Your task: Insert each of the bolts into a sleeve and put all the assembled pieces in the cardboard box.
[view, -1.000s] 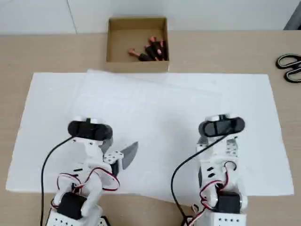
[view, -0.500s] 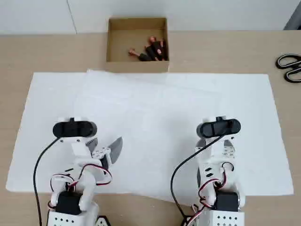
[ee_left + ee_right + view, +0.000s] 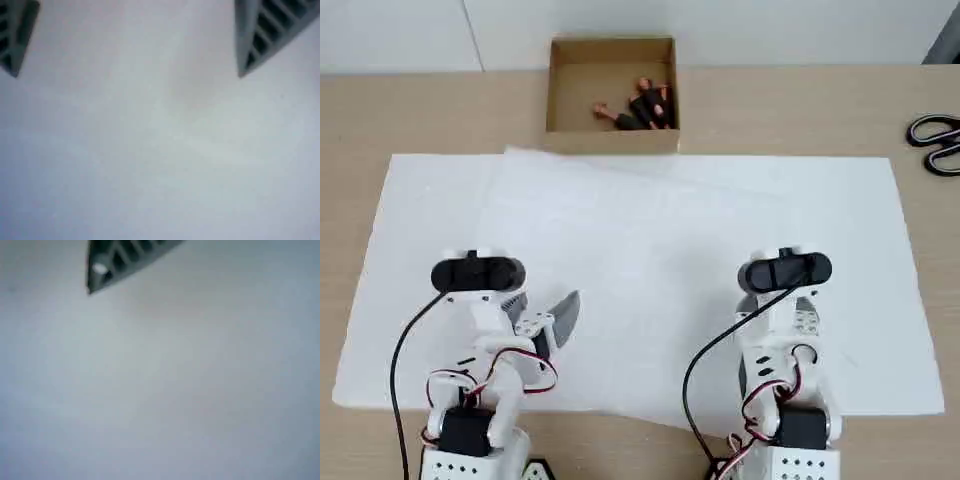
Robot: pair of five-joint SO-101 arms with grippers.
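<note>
The cardboard box [image 3: 565, 95] stands at the far middle of the table. Several assembled pieces [image 3: 642, 104], black sleeves with orange bolt ends, lie in its right half. My left gripper [image 3: 542, 312] hangs low over the white paper at the near left, far from the box. In the left wrist view this left gripper [image 3: 127, 75] is open, its grey fingertips [image 3: 250, 45] wide apart with bare paper between them. My right gripper [image 3: 800, 308] sits at the near right under its camera. The right wrist view has the right gripper [image 3: 100, 275] close above plain paper.
A large white paper sheet [image 3: 670, 230] covers most of the wooden table. Black scissors [image 3: 935, 140] lie at the far right edge, off the paper. Both arm bases stand at the near edge.
My left arm has pulled back toward its base and shifted left, the gripper still open. The right arm drew back slightly. Both have kept still over the last half second.
</note>
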